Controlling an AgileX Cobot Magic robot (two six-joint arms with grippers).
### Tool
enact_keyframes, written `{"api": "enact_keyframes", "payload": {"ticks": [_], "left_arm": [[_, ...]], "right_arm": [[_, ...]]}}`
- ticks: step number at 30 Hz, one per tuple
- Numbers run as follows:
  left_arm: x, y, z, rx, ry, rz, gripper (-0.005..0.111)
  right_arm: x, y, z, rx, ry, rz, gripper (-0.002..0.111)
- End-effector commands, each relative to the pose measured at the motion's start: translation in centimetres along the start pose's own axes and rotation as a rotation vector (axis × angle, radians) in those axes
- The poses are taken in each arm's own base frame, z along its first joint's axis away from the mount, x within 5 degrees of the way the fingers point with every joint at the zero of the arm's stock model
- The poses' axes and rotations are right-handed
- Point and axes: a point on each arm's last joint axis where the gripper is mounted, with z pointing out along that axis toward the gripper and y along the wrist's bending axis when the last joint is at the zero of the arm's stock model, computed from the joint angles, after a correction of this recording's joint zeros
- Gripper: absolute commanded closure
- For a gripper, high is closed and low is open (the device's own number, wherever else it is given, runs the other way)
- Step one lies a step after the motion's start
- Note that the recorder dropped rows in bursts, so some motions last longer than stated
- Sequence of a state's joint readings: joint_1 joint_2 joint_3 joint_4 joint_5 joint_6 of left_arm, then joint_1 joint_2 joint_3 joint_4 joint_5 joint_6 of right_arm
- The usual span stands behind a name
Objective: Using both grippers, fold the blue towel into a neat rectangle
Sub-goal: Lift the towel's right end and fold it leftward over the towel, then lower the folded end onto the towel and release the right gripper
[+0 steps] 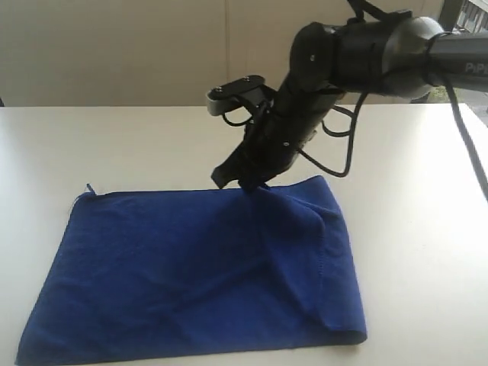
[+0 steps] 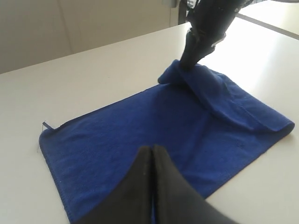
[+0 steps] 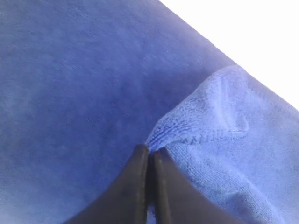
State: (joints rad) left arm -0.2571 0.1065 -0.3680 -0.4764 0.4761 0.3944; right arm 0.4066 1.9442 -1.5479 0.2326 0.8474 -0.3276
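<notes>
Right side's glossy black robot arm of fat rounded tubes [image 1: 366,46] is a chunky thing, big bulbous joint housings and a few tiny pale screw heads dotted along it. There's pale lettering [image 1: 474,68] on the far tube, cut off at the edge, looks like "PiPE". Thin black cables [image 1: 345,156] loop loose off the wrist end. A small flat black plate with a couple of bright screws [image 1: 236,91] sticks out there too. Up close, the left gripper [image 2: 152,148] and the right gripper [image 3: 149,149] are both just two smooth matte-black fingers tapering to points.
</notes>
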Motion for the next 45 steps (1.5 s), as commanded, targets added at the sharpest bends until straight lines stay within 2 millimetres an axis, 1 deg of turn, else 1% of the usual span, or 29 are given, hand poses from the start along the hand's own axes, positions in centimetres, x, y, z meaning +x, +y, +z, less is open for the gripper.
{"api": "enact_keyframes", "payload": {"ticks": [1, 8, 9, 11, 16, 17, 20, 21, 25, 27, 29, 30, 33, 34, 35, 38, 39, 43, 45], "left_arm": [[0.1, -0.2, 0.0, 0.018, -0.013, -0.023, 0.107], [0.1, -0.2, 0.0, 0.022, -0.015, -0.029, 0.107], [0.1, -0.2, 0.0, 0.023, -0.016, -0.030, 0.107], [0.1, -0.2, 0.0, 0.024, -0.016, -0.032, 0.107], [0.0, -0.2, 0.0, 0.026, -0.018, -0.035, 0.107], [0.0, -0.2, 0.0, 0.026, -0.018, -0.037, 0.107], [0.0, -0.2, 0.0, 0.026, -0.018, -0.039, 0.107], [0.0, -0.2, 0.0, 0.026, -0.018, -0.039, 0.107], [0.0, -0.2, 0.0, 0.021, -0.025, -0.039, 0.107], [0.0, -0.2, 0.0, 0.021, -0.025, -0.039, 0.107], [0.0, -0.2, 0.0, 0.021, -0.025, -0.039, 0.107], [0.0, -0.2, 0.0, 0.021, -0.025, -0.039, 0.107], [0.0, -0.2, 0.0, 0.021, -0.025, -0.039, 0.107], [0.0, -0.2, 0.0, 0.021, -0.025, -0.039, 0.107], [0.0, -0.2, 0.0, 0.021, -0.025, -0.039, 0.107], [0.0, -0.2, 0.0, 0.020, -0.027, -0.039, 0.107], [0.0, -0.2, 0.0, 0.020, -0.027, -0.039, 0.107], [0.0, -0.1, 0.0, 0.015, -0.026, -0.033, 0.107], [0.0, -0.1, 0.0, 0.015, -0.026, -0.031, 0.107]], "right_arm": [[-2.1, 3.1, -0.1, -0.029, -0.051, -0.048, 0.108], [-4.4, 7.1, 2.3, -0.074, -0.066, -0.093, 0.108], [-5.2, 8.1, 2.8, -0.085, -0.078, -0.099, 0.108], [-5.8, 9.1, 3.2, -0.096, -0.090, -0.109, 0.108], [-7.4, 11.5, 3.5, -0.132, -0.136, -0.146, 0.108], [-8.0, 12.2, 3.4, -0.142, -0.159, -0.152, 0.108], [-8.9, 13.2, 3.7, -0.170, -0.185, -0.151, 0.108], [-9.0, 13.4, 4.1, -0.187, -0.180, -0.143, 0.108], [-9.3, 13.6, 5.3, -0.199, -0.186, -0.136, 0.108], [-9.2, 13.6, 5.7, -0.199, -0.185, -0.139, 0.104], [-9.2, 13.6, 5.9, -0.199, -0.181, -0.138, 0.092], [-9.2, 13.6, 6.0, -0.201, -0.182, -0.136, 0.080], [-9.4, 13.6, 5.9, -0.199, -0.208, -0.132, 0.052], [-9.5, 13.6, 5.8, -0.198, -0.215, -0.132, 0.047], [-9.6, 13.6, 5.7, -0.198, -0.220, -0.132, 0.044], [-9.6, 13.2, 5.1, -0.173, -0.215, -0.162, 0.046], [-9.5, 12.6, 4.6, -0.136, -0.203, -0.186, 0.049], [-8.7, 9.8, 3.0, 0.065, -0.076, -0.243, 0.068], [-8.1, 8.2, 2.7, 0.160, 0.007, -0.251, 0.077]]}}
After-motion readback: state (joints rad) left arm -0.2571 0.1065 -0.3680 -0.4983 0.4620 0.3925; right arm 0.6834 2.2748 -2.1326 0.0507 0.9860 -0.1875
